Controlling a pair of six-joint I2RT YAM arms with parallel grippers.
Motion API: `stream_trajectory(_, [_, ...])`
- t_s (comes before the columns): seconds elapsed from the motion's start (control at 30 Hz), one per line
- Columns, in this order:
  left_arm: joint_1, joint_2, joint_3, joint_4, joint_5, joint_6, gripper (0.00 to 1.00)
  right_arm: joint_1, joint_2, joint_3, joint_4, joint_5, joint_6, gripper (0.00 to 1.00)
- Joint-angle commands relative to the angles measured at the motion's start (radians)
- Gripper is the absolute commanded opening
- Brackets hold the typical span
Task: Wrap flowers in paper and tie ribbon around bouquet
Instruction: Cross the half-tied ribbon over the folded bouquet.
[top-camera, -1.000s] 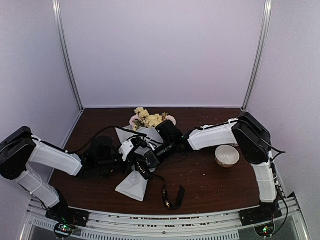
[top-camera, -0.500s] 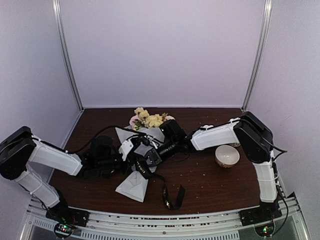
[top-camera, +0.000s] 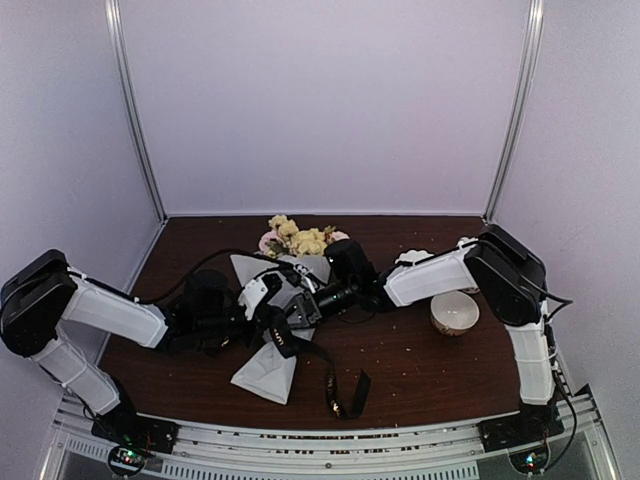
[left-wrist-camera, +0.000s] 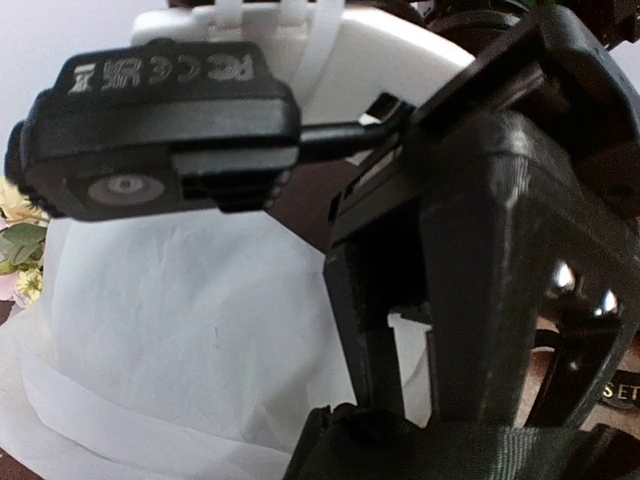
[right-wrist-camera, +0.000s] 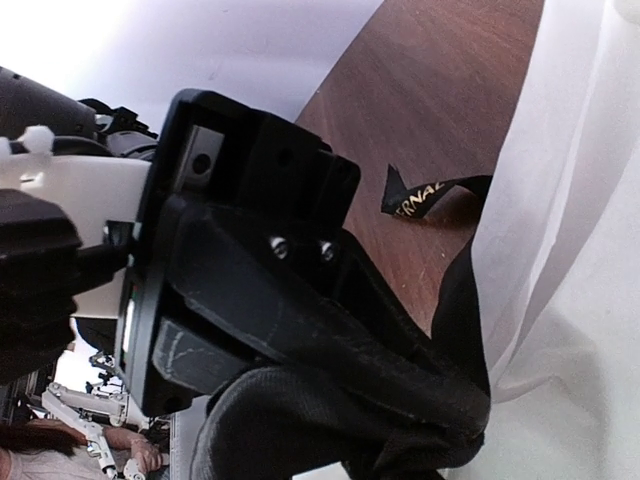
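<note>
Your left hand is sitting closed over the middle of the bouquet, which is lying on the dark surface left of centre. The flowers are pointing toward the far edge, and the paper cone is tapering toward the near edge. In the left wrist view the ribbon is bunching across that hand's tips, though you cannot tell whether it is actually pinching the strip.

Your right hand is reaching in from the right and meeting the left hand just above the paper, tips angling down at the ribbon. Whether it is gripping anything, or how far its jaws are standing apart, the pictures are not showing clearly.

From the two hands the ribbon is trailing toward the near right, and its loose end is curling on the surface beside the cone's narrow end.

A pale bowl is standing well to the right, under your right forearm.
</note>
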Motion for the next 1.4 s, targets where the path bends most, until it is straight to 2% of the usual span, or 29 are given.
stream_trajectory(0.0, [0.004,0.01,0.025,0.007,0.042,-0.009,0.0,0.015,0.005,0.08,-0.273,0.101,-0.216,0.27])
stream_trajectory(0.2, [0.008,0.002,0.019,0.006,0.056,-0.011,0.0,0.012,-0.005,0.1,-0.426,0.181,-0.322,0.24])
stream_trajectory(0.37, [0.008,0.003,0.019,0.006,0.049,-0.018,0.0,0.019,0.013,0.121,-0.412,0.143,-0.315,0.24])
stream_trajectory(0.57, [0.01,-0.005,0.017,-0.001,0.042,-0.018,0.0,0.014,0.0,0.127,-0.397,0.123,-0.309,0.01])
stream_trajectory(0.83, [0.014,-0.01,0.017,-0.01,-0.009,-0.037,0.01,0.003,-0.041,0.099,-0.4,0.138,-0.305,0.0])
stream_trajectory(1.03, [0.03,-0.038,-0.001,-0.011,-0.039,-0.086,0.21,0.002,-0.058,0.086,-0.399,0.15,-0.304,0.0])
stream_trajectory(1.07, [0.036,-0.044,-0.008,-0.004,-0.035,-0.094,0.26,0.002,-0.057,0.086,-0.399,0.151,-0.305,0.0])
stream_trajectory(1.13, [0.041,-0.054,-0.017,0.001,-0.037,-0.103,0.44,0.002,-0.058,0.086,-0.408,0.152,-0.308,0.0])
stream_trajectory(1.17, [0.043,-0.059,-0.02,0.001,-0.039,-0.107,0.49,0.002,-0.06,0.086,-0.412,0.154,-0.31,0.0])
stream_trajectory(1.23, [0.055,-0.067,-0.028,0.008,-0.046,-0.123,0.54,0.002,-0.068,0.086,-0.42,0.161,-0.314,0.0])
stream_trajectory(1.37, [0.126,-0.086,-0.041,0.026,-0.021,-0.216,0.58,0.002,-0.078,0.086,-0.429,0.179,-0.315,0.0])
